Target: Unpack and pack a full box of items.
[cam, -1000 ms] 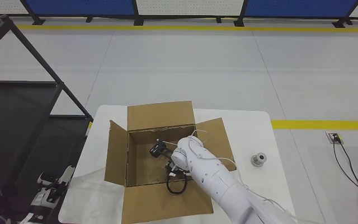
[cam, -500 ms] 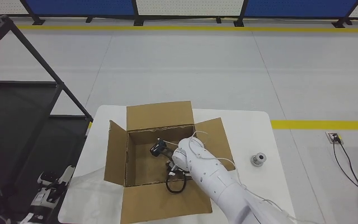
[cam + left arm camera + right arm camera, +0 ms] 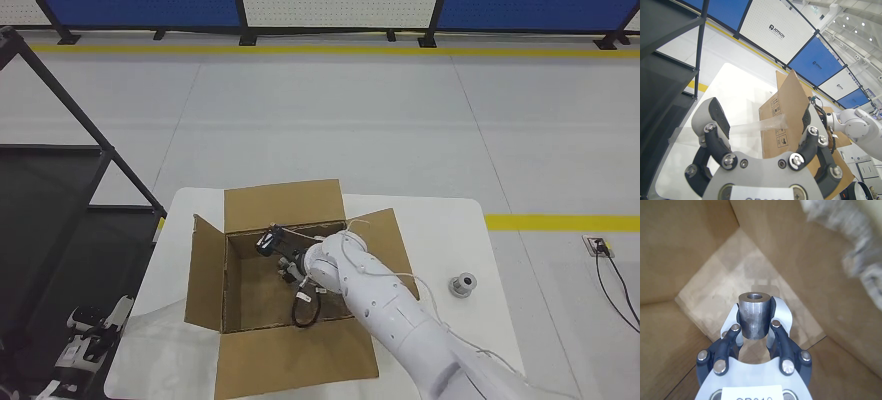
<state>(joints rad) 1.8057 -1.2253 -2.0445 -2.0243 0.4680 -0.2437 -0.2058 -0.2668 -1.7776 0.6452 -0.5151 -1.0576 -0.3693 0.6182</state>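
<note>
The right gripper (image 3: 755, 307) is clamped on a short metal cylinder (image 3: 754, 321) with a bore through its middle. One finger presses each side of it, and the bored end faces away from the wrist. Just past the cylinder lies the taped cardboard floor of the box (image 3: 702, 289). Brown walls rise around the gripper, and a ragged, torn cardboard edge of the box shows off to one side. From above, this gripper is inside the box close to its far wall, with all four flaps folded outward around it. Outside the box, past the flap on the arm's own side, a second metal part (image 3: 460, 285) stands on the white table (image 3: 440, 215), well apart from the gripper. The left gripper (image 3: 762, 113) has its fingers spread wide with nothing between them. Ahead of it is an outer wall of the box, and a strip of clear plastic (image 3: 761, 126) shows in front of that wall; whether the two touch cannot be told. A black metal rack (image 3: 668, 56) stands off to this gripper's side, beyond the table edge.
</note>
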